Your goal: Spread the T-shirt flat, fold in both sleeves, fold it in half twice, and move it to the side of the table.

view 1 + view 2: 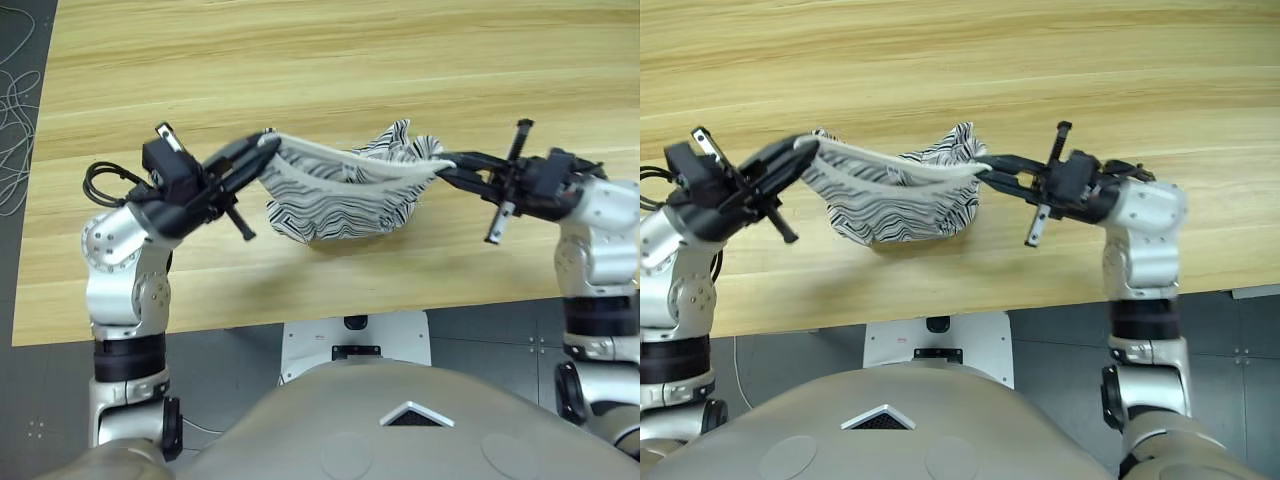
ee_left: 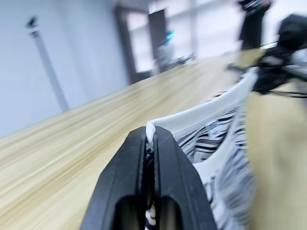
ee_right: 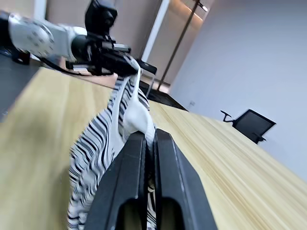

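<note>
L gripper [image 2: 150, 136] & R gripper [image 3: 149, 138]: jaws fully closed on black/white striped fabric T-shirt [image 1: 340, 205], stretched between both, sagging over light wood-grain table [image 1: 300, 60] nr front edge. Grey walls, black office chair [image 3: 249, 125] behind.

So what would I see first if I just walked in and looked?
The black-and-white striped T-shirt catches the eye first. It is held up over the near part of the wooden table and sags in the middle like a hammock. The left gripper pinches its white edge on one side and the right gripper pinches the other, with that edge pulled taut between them.
</note>
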`<state>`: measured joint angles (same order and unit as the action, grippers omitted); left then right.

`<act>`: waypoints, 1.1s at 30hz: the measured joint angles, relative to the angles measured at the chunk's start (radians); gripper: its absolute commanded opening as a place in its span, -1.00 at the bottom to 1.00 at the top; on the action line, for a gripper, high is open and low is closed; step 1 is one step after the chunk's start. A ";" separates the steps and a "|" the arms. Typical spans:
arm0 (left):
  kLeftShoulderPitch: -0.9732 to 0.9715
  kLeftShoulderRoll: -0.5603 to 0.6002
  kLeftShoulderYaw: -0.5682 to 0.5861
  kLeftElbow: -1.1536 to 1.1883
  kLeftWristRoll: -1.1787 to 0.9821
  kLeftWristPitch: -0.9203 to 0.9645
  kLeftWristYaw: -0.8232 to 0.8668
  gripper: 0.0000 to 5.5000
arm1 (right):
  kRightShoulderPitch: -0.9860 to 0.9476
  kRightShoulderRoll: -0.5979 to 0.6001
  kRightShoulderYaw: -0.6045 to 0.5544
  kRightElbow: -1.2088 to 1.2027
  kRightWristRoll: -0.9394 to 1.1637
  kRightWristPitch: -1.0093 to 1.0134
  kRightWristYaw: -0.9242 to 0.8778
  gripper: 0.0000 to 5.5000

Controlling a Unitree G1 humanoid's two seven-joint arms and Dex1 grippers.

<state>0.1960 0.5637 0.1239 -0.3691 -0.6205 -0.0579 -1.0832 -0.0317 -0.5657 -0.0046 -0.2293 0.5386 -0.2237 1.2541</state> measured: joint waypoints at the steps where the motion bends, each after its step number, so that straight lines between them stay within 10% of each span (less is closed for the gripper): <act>1: 0.023 0.030 0.003 -0.044 -0.044 0.007 -0.052 -0.96 | 0.015 -0.039 -0.017 -0.069 0.048 0.044 0.010 -0.95; 8: -0.201 0.185 -0.036 -0.021 -0.174 0.249 -0.163 -0.96 | -0.292 -0.122 0.037 -0.065 0.035 0.262 -0.052 -0.95; 16: -0.791 0.022 -0.267 0.675 0.284 0.268 0.170 -0.96 | -0.689 0.063 0.263 0.596 -0.346 0.266 -0.284 -0.95; 25: -1.221 -0.037 -0.279 1.052 0.682 -0.348 0.897 -0.96 | -0.965 0.124 0.232 0.881 -0.670 -0.215 -1.051 -0.95; 33: -0.593 0.031 -0.654 1.081 0.714 -0.520 0.295 -0.96 | -0.289 0.084 0.590 0.772 -0.511 -0.284 -0.315 -0.95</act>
<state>-0.3972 0.5947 -0.5299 0.7124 0.0937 -0.5780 -0.7880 -0.3207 -0.4817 0.5856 0.5424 0.0277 -0.5079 0.9393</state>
